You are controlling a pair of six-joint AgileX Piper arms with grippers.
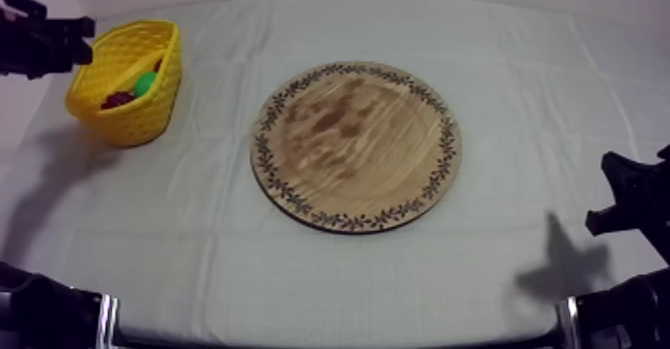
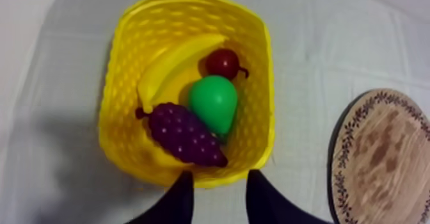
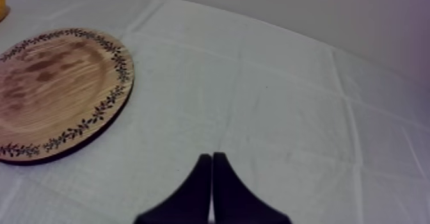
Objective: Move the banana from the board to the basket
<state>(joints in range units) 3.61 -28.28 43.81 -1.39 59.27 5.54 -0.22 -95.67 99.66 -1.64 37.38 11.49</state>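
The banana (image 2: 171,66) lies inside the yellow basket (image 2: 118,92), with a small red fruit (image 2: 222,63), a green pear (image 2: 214,102) and a bunch of grapes (image 2: 187,134) beside it. My left gripper (image 2: 219,193) hangs open above the basket's near rim with nothing between its fingers. In the top view the basket (image 1: 140,114) stands at the far left, my left gripper (image 1: 48,44) just beyond its left rim. The round wooden board (image 1: 356,146) lies bare mid-table. My right gripper (image 3: 212,175) is shut on nothing, low over the cloth to the right of the board (image 3: 57,92).
My right arm (image 1: 628,201) sits at the table's right edge. Bare grey-white cloth (image 1: 209,243) stretches between basket and board and along the front. The board's edge (image 2: 384,156) lies close to the right of the basket.
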